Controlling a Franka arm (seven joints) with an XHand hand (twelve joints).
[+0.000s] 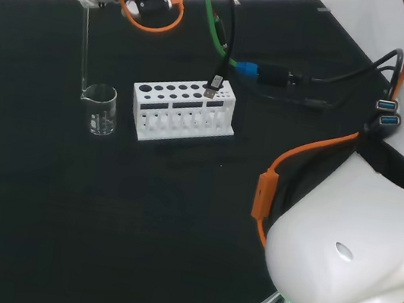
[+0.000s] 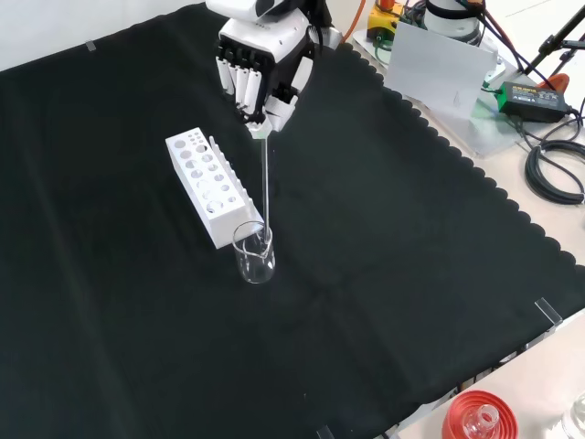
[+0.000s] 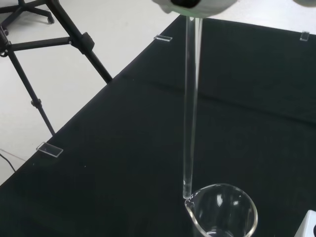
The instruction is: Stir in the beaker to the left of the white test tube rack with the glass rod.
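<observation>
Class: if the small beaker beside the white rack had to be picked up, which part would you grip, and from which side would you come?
Probably grip the beaker round its straight wall, below the flared rim. In the front view, come from the lower right: the rack stands close at its upper left, and the rod held by the hand hangs at its rim, blocking the top.

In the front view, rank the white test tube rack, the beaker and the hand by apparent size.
1. hand and white test tube rack: look alike, and the hand is nearer, so unranked.
2. beaker, smallest.
</observation>
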